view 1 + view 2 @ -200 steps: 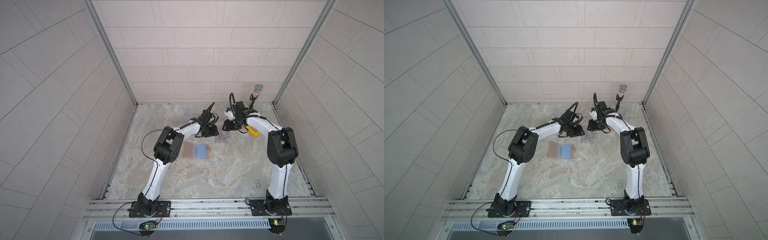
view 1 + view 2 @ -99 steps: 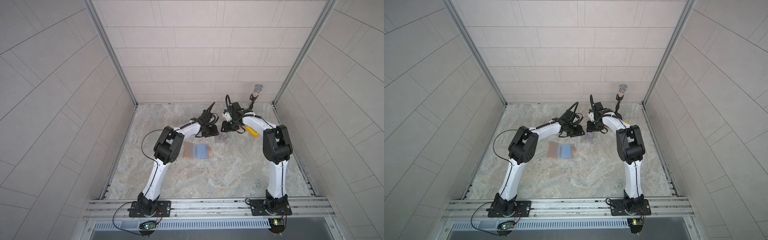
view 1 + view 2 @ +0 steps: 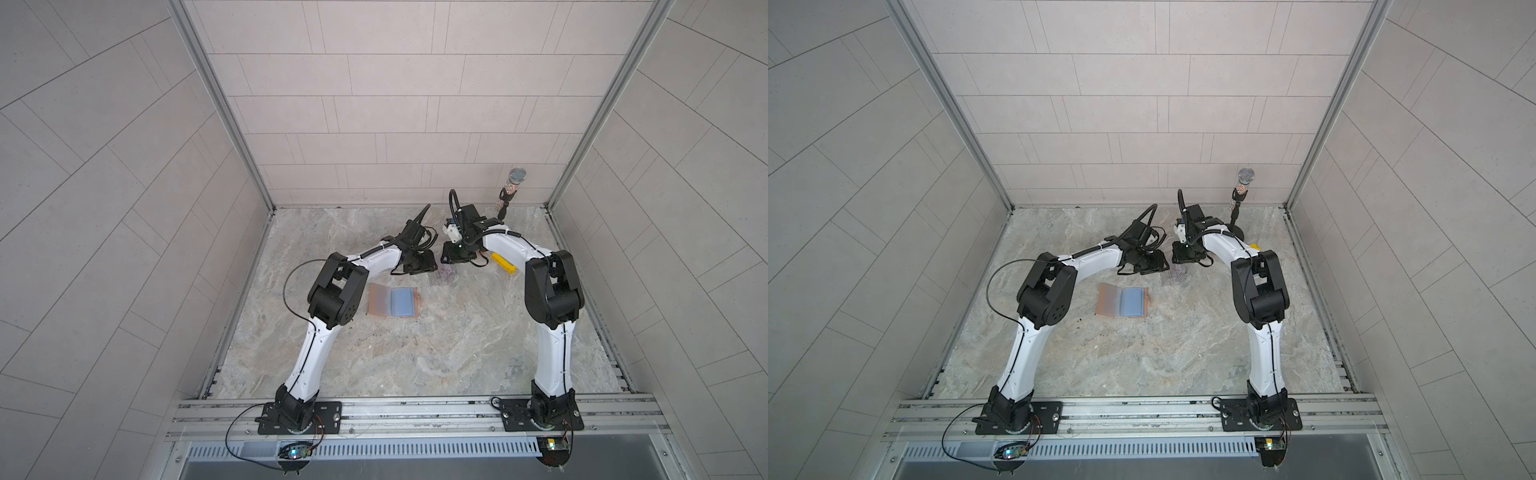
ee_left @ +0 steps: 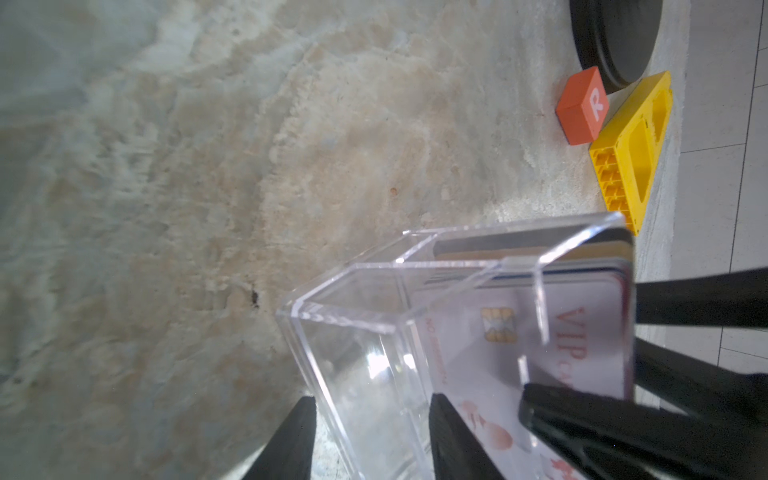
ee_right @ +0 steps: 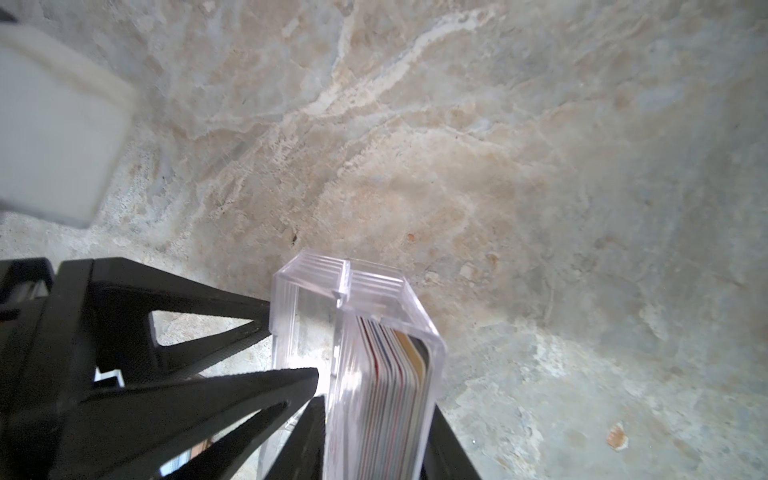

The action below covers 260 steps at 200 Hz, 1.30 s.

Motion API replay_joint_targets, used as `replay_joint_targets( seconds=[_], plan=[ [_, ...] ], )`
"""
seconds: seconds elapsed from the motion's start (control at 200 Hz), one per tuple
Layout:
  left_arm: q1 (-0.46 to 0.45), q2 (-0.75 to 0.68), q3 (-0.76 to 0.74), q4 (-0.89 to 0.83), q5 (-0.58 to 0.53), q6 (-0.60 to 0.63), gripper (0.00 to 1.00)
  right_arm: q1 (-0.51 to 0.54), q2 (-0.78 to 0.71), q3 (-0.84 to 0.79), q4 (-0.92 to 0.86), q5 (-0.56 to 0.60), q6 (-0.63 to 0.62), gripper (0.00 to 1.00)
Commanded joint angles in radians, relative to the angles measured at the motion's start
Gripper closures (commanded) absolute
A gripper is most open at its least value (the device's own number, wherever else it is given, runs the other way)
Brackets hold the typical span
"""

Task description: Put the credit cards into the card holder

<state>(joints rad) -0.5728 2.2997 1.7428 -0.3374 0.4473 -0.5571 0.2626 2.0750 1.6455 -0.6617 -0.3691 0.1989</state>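
**Item 1: card holder** (image 3: 380, 301), tan-pink, lying open and flat on the marble-look tabletop (image 3: 415, 353). It sits near the centre of both top views, below the two grippers in frame and apart from them. A pale blue card (image 3: 403, 302) covers its right half; can't tell if it is slotted in.

**Item 2: clear plastic box** (image 4: 353, 345), up and to the right of the holder in a top view (image 3: 446, 274), btwn the two gripper heads. One end is empty. The other holds the credit cards (image 5: 399, 382), a stack standing edge-on, approx a dozen. The front card is lilac (image 4: 582, 340) w/ a gold chip and red "VIP" print.

**Item 3: left gripper** (image 4: 374, 401), fingers part-way apart, astride the box's empty end. One tip sits against the outer end wall and the other at the inner side, so it has hold of the box.

**Item 4: right gripper** (image 5: 378, 411), fingers close on either side of the card-filled end, across the stack's thickness. Can't tell whether they press on it yet.

**Misc., right of the box at the upper right of the tabletop:**
- orange cube w/ white "R" (image 4: 582, 108)
- yellow plastic block (image 3: 503, 264), partly under the right arm
- microphone (image 3: 517, 176) on a stand w/ black round base (image 4: 615, 37)
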Motion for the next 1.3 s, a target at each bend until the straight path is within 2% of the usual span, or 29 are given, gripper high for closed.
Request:
replay_joint_targets(
  seconds=[0.0,0.205,0.721,1.296],
  plan=[
    [-0.001,0.004,-0.026,-0.024,-0.027,0.009,0.52,-0.009,-0.039,-0.023,-0.018,0.005,-0.003,0.64],
    [0.001,0.001,-0.027,-0.025,-0.029,0.009,0.52,-0.029,-0.059,-0.046,0.004,-0.036,0.009,0.58],
    [-0.001,-0.005,-0.029,-0.026,-0.032,0.008,0.52,-0.043,-0.066,-0.064,0.009,-0.016,0.013,0.57],
    [0.002,-0.009,-0.043,-0.02,-0.038,0.004,0.52,0.001,-0.05,0.001,-0.086,0.169,-0.024,0.6]
  ],
)
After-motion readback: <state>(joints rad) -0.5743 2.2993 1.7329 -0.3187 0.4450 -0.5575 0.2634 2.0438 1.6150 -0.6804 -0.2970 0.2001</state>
